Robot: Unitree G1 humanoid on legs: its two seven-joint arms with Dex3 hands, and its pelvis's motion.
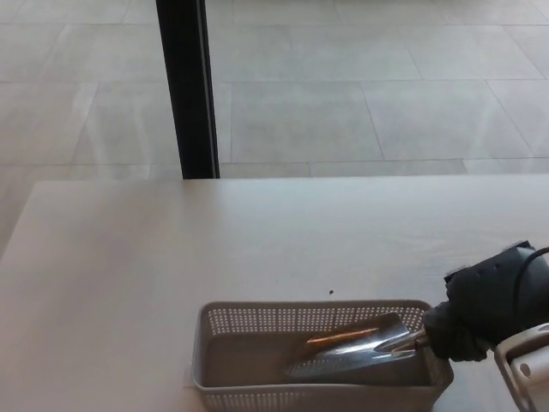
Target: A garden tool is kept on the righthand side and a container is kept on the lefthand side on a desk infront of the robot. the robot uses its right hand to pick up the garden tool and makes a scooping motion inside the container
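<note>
Right hand [480,313] closed around the trowel [356,354] handle, at the right end of the basket [225,343]. Trowel's metal blade reaches left and down inside the basket, tilted, tip near the floor around the middle. Basket is a grey perforated plastic one, at the near edge of the pale desk [171,249]. Black post [187,86] stands beyond the desk's far edge. Left hand out of frame.

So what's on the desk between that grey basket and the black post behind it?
In the head view, only bare desk between the basket and the post, apart from one tiny dark speck.
</note>
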